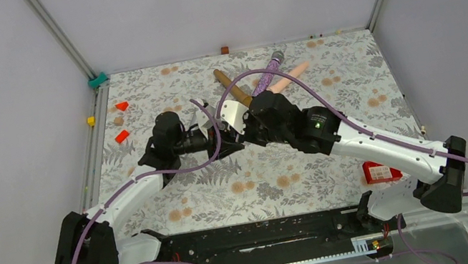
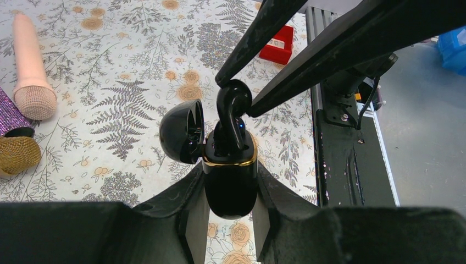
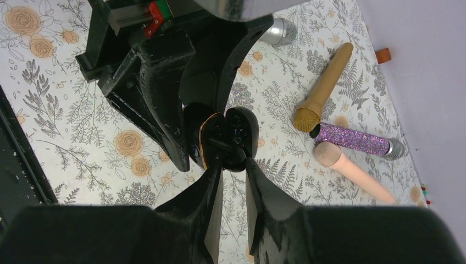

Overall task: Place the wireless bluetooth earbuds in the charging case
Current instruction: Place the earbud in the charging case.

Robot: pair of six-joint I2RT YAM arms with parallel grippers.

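My left gripper [image 2: 231, 170] is shut on the black charging case [image 2: 231, 190], which has a gold rim. The case is held above the table with its lid [image 2: 178, 132] swung open to the left. My right gripper [image 2: 235, 96] comes in from the upper right and is shut on a small black earbud [image 2: 233, 104]. The earbud's lower end sits inside the case's opening. In the right wrist view my right gripper [image 3: 233, 162] pinches the earbud [image 3: 226, 148] between the gold-rimmed case [image 3: 203, 140] and the lid [image 3: 243, 129]. In the top view both grippers [image 1: 236, 139] meet mid-table.
A pink microphone [image 3: 351, 168], a purple glitter one [image 3: 354, 140] and a gold one [image 3: 324, 88] lie on the floral cloth at the far side. A red box [image 1: 381, 171] sits near the right arm's base. Small red blocks [image 1: 121, 136] lie at the left. The black rail [image 2: 340, 154] runs along the near edge.
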